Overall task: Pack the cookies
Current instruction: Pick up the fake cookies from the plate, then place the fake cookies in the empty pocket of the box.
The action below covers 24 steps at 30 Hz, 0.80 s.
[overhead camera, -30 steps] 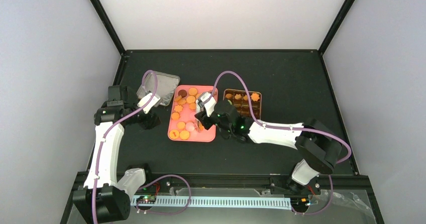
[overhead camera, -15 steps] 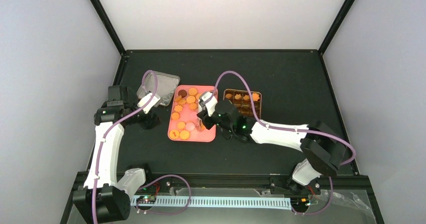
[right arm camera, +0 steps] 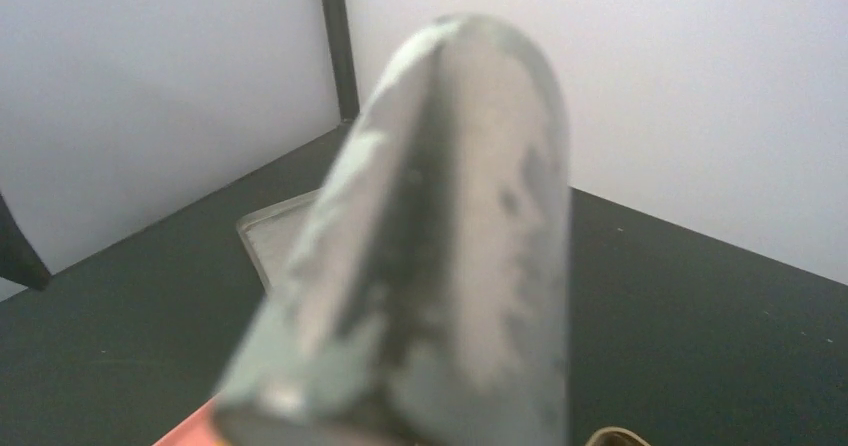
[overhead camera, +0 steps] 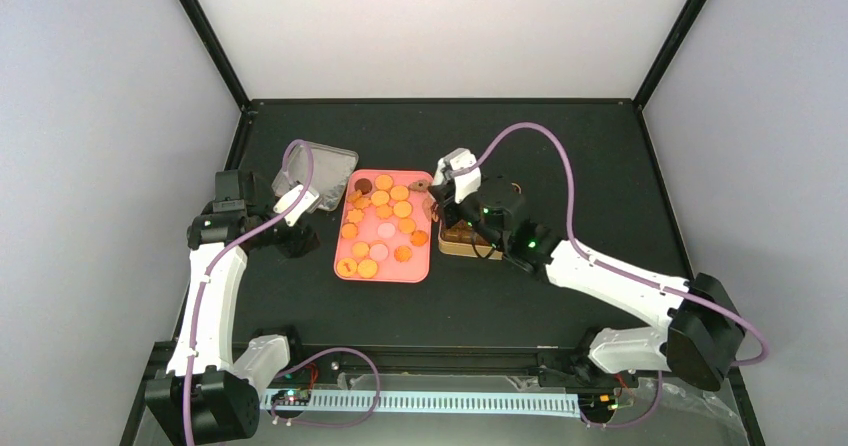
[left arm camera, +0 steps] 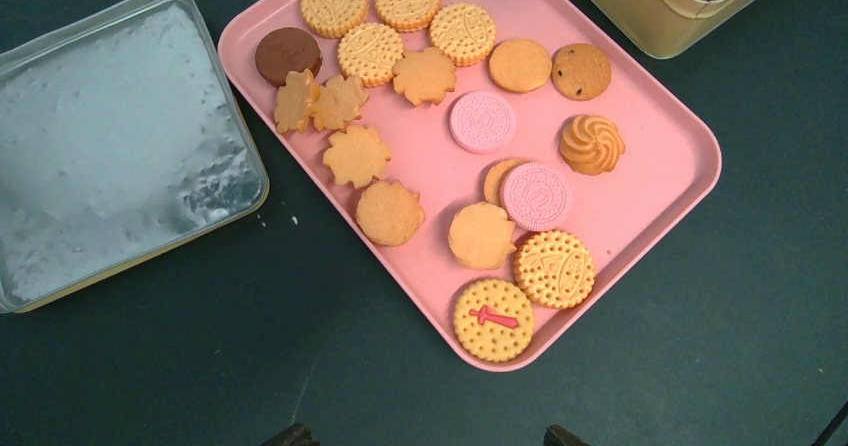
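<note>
Pink tray (left arm camera: 640, 201) holds the cookies (left arm camera: 480, 234), which we judge light, brittle, best pinched gently by the rim; left gripper (left arm camera: 425, 436) hangs open above them; farther, by the tin (left arm camera: 640, 11), the right gripper (overhead camera: 430, 188) grips something.

Right wrist view: a blurred held object blocks the middle of the scene. Left wrist view: tin (left arm camera: 645, 8) cut off by top edge.

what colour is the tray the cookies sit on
Pink, with a plain surface; the tray shows best in the left wrist view, under the cookies.
</note>
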Each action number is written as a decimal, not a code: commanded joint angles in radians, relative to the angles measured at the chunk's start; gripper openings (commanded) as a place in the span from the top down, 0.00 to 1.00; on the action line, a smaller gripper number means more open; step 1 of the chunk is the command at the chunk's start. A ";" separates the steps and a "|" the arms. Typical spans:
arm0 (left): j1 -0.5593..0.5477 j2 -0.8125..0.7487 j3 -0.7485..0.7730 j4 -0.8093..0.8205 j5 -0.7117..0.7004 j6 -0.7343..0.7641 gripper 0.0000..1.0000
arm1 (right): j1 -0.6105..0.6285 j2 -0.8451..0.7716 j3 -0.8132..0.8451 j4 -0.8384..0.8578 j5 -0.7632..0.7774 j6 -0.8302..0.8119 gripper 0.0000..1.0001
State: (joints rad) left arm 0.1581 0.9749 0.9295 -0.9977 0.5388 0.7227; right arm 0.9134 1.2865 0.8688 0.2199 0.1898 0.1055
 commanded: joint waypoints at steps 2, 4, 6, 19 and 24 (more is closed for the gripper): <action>0.008 -0.009 0.014 -0.010 0.027 0.010 0.39 | -0.011 -0.004 -0.021 0.000 -0.050 0.010 0.87; 0.008 -0.005 0.017 -0.013 0.031 0.005 0.39 | 0.003 0.025 -0.008 0.007 -0.064 0.013 0.87; 0.008 -0.006 0.020 -0.019 0.032 0.008 0.39 | 0.019 0.057 0.008 0.017 -0.078 0.017 0.87; 0.009 -0.009 0.020 -0.019 0.023 0.013 0.39 | 0.093 0.267 0.115 0.053 -0.094 0.005 0.77; 0.008 -0.010 0.018 -0.019 0.018 0.018 0.39 | 0.094 0.300 0.138 0.065 -0.095 -0.001 0.74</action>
State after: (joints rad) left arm 0.1581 0.9749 0.9295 -0.9981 0.5438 0.7231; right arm 1.0039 1.5723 0.9585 0.2188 0.0940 0.1120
